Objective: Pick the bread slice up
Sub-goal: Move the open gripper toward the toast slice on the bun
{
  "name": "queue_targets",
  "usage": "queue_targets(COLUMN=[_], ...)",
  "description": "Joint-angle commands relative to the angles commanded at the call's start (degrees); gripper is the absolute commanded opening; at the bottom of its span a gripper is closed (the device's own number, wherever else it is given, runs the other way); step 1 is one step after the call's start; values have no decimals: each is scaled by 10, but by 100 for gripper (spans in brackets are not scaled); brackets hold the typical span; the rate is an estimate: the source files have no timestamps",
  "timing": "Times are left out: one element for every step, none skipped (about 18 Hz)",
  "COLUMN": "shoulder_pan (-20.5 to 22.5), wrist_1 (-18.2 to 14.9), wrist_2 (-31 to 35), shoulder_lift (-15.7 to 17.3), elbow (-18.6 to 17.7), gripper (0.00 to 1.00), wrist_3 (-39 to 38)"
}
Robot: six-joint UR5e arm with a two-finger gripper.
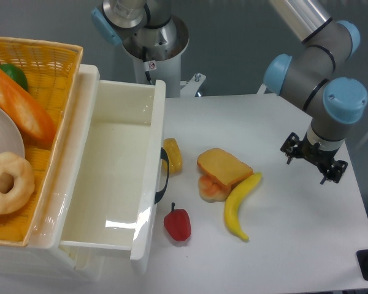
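The bread slice (224, 166) is a flat orange-tan square with a darker crust edge. It lies tilted near the middle of the white table, resting partly on the round orange-and-cream bun (210, 187). My gripper (314, 159) hangs at the right side of the table, well to the right of the slice and apart from it. Its black fingers show below the blue wrist joint. The fingers are apart, so I can tell it is open. Nothing shows in it.
A yellow banana (240, 205) lies against the slice's right side. A red pepper (178, 225) lies in front, and a yellow-orange disc (172, 155) sits by the open white drawer (110, 177). A wicker basket (43, 61) with food stands at the left.
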Motion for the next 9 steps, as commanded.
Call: queue_targets(shoulder_pan=[-2, -2, -1, 0, -1, -1, 0, 1, 3], wrist_1=[1, 1, 1, 0, 1, 1, 1, 1, 4], wrist_2=[0, -1, -2, -3, -6, -14, -28, -41, -57], shoulder_lift=[1, 3, 4, 8, 15, 21, 29, 38, 45], elbow=[-4, -8, -10, -12, -20, -31, -39, -51, -64], gripper=[100, 100, 100, 100, 100, 100, 100, 100, 100], wrist_3=[-3, -6, -7, -6, -8, -14, -22, -30, -32])
